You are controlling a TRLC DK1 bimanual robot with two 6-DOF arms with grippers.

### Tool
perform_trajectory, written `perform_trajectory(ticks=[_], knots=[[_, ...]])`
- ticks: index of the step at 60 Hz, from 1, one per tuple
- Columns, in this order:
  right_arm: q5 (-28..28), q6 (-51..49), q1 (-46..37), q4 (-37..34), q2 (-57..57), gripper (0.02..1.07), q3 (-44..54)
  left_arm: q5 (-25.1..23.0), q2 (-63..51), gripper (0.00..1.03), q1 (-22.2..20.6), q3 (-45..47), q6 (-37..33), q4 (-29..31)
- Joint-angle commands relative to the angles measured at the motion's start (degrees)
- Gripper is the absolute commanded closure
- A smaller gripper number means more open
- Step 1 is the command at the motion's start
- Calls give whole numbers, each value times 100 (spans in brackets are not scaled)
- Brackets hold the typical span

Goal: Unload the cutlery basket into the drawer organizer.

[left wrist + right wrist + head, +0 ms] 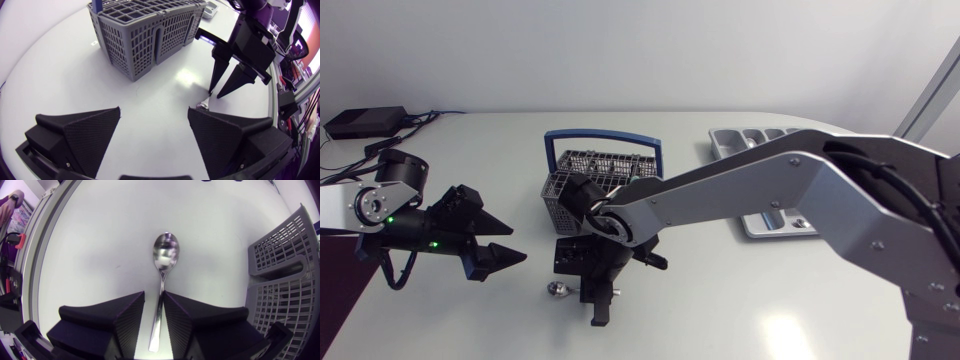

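Item: spoon [165,260], flat on the tabletop [770,290] on the near side of the cutlery basket [560,190], handle straddled by the narrowly open right tool [154,297], seemingly not yet pinching; risk: thin handle skids or pivots out on closing.

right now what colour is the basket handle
Blue handle on a grey basket; it shows best in the head view.

Between the fingers [115,322] of the right gripper [154,296], the spoon [164,260] is polished metal, its bowl mirror-glossy. The fingers are matt black, finely grained. Beside them the basket [280,280] is dull grey plastic lattice; the table [100,240] under them smooth white, faintly shiny
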State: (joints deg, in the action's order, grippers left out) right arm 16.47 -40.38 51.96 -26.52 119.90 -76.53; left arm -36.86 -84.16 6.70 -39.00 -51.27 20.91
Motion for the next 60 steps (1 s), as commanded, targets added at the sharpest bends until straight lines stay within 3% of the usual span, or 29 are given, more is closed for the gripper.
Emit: perform_trajectory(ticks=[1,6,29,46,60], knots=[[-109,206,-55,-230,280,91,253,-76,58,5,-2,112,-138,-16],[-118,241,-55,-292,359,102,147,-84,119,5,-20,139,-129,-8],[-118,188,-143,-310,16,102,508,-84,365,5,-222,209,20,19],[-82,-31,-459,-257,-1135,102,1536,-84,409,5,-547,191,196,10],[-3,-673,-1488,-397,-2691,102,2643,-76,427,5,-687,86,363,10]])
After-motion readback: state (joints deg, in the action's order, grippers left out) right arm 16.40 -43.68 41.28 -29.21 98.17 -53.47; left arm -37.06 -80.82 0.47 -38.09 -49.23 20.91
